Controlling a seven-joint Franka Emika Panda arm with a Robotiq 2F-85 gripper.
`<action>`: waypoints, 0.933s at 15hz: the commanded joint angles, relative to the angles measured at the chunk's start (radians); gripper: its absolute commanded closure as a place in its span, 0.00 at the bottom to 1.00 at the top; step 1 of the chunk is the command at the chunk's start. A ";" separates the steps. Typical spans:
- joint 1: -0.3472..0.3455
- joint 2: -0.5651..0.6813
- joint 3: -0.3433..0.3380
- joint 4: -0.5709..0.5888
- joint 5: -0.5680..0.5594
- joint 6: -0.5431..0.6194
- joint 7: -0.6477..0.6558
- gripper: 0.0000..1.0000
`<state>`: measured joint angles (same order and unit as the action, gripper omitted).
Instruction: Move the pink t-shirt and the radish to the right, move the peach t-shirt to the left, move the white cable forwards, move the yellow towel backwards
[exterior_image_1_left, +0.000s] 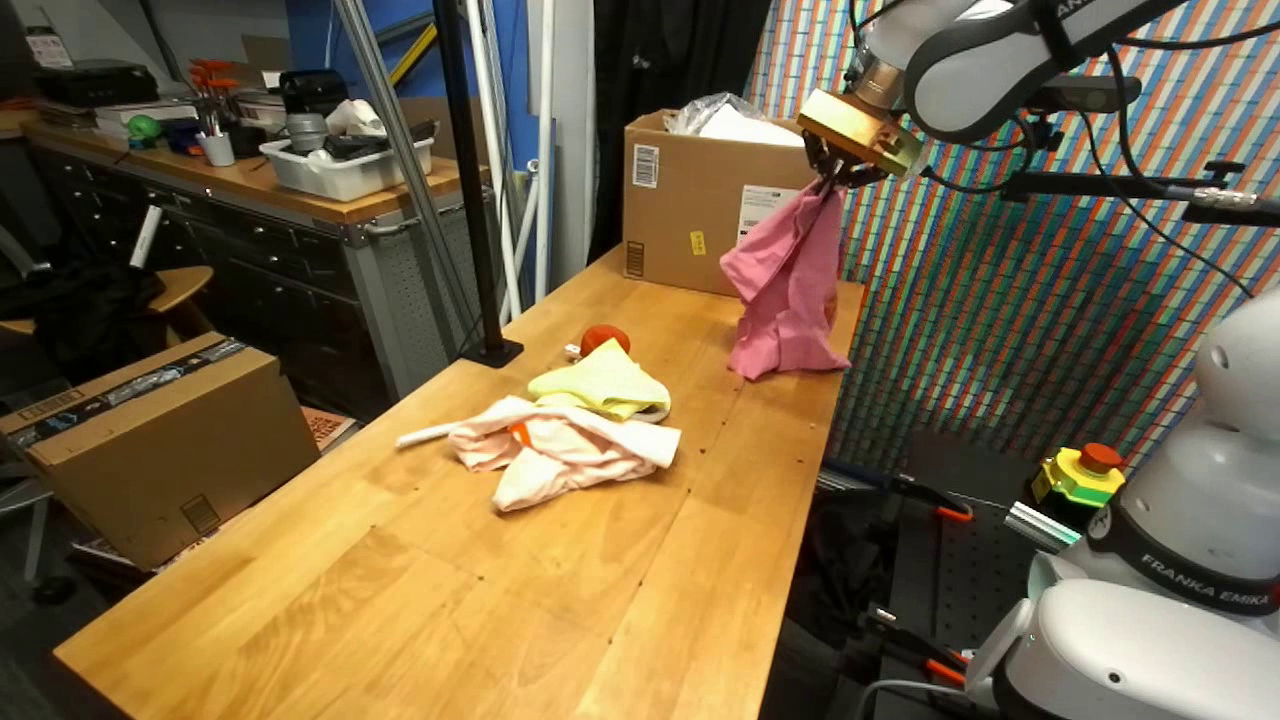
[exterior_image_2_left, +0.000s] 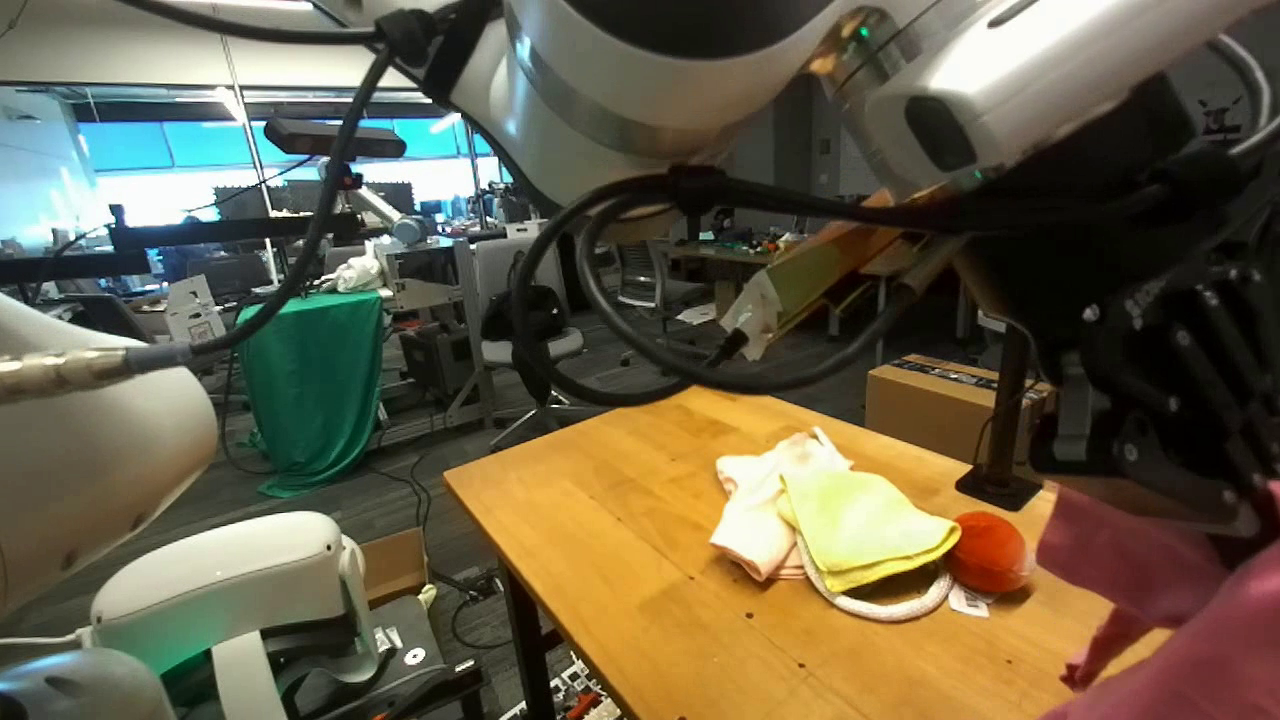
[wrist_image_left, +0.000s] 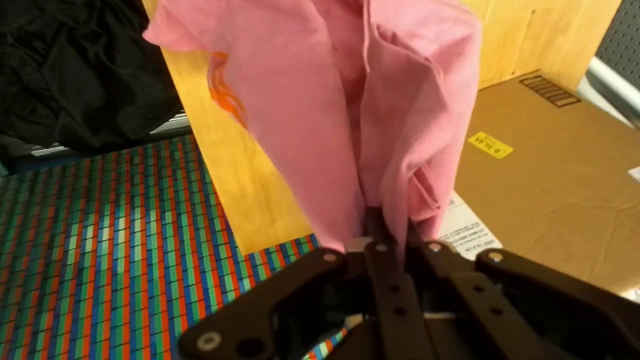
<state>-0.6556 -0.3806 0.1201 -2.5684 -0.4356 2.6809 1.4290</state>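
The pink t-shirt hangs from my gripper, which is shut on its bunched upper part in front of a cardboard box. In the wrist view, folds of the pink t-shirt pass between the fingers of the gripper. Whether its lower hem touches the table is unclear. The peach t-shirt lies crumpled mid-table. Against it rests the folded yellow towel, partly covering the white cable, whose curve emerges below the towel. The round red radish sits beside the towel, with a white tag.
A large cardboard box stands at the table's end, close to the gripper. A black post is fixed at the edge of the wooden table. Another box is on the floor.
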 joint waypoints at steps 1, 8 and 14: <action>-0.082 0.039 0.049 0.043 -0.169 0.033 0.235 0.93; -0.032 0.089 0.009 0.090 -0.458 0.001 0.554 0.67; 0.092 0.136 -0.091 0.105 -0.540 -0.014 0.615 0.34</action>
<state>-0.6356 -0.2767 0.0891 -2.4970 -0.9310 2.6863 2.0041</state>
